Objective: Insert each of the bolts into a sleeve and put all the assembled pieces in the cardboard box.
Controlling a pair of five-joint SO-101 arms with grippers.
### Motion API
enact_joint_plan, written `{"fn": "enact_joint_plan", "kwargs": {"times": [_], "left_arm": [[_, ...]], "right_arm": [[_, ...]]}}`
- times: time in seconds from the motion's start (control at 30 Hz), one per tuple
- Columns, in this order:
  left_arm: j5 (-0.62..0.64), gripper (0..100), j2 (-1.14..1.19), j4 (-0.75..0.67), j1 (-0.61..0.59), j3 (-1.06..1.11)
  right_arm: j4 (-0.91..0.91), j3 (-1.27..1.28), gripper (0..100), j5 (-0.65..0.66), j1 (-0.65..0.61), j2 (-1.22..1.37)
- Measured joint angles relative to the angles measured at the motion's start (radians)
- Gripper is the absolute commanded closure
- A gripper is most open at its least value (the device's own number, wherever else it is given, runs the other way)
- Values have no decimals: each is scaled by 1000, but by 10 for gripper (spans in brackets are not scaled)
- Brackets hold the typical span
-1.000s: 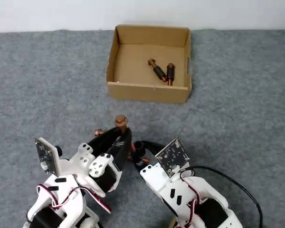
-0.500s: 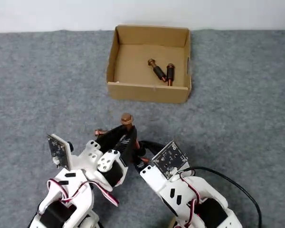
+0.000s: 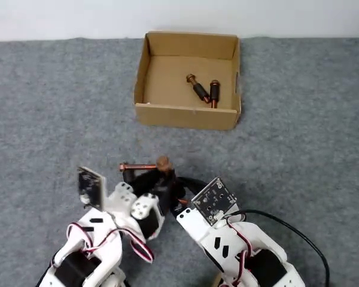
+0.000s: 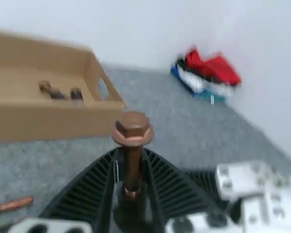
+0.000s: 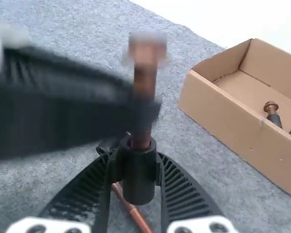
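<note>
Bolt meeting sleeve, on the arms' side of the cardboard box [image 3: 185, 116]

The left gripper [image 4: 132, 155] has its fingers closed on the shaft of a copper-coloured bolt [image 4: 132, 145], held upright with its hexagonal head on top. Below it the right gripper [image 5: 136, 162] clamps a short black sleeve [image 5: 137, 177], and the bolt's lower end sits in the sleeve's top opening. This pair is apart from the box's front wall. A second bolt [image 3: 137, 167] lies flat on the grey carpet [image 3: 299, 119], also on that side of the box. Inside the box, near its right wall, lie two assembled pieces [image 3: 198, 88], copper bolts in dark sleeves.
</note>
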Motion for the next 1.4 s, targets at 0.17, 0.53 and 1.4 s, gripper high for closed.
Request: {"fn": "enact_joint_plan", "kwargs": {"times": [0.17,0.53,1.4], "left_arm": [[-83,994,0,117,40,-37],[-181,838,-5,219,46,-61],[-235,996,-3,381,-152,-232]], "right_arm": [[0,-2,991,3,-6,0],[2,2,991,5,0,0],[5,2,991,5,-3,2]]}}
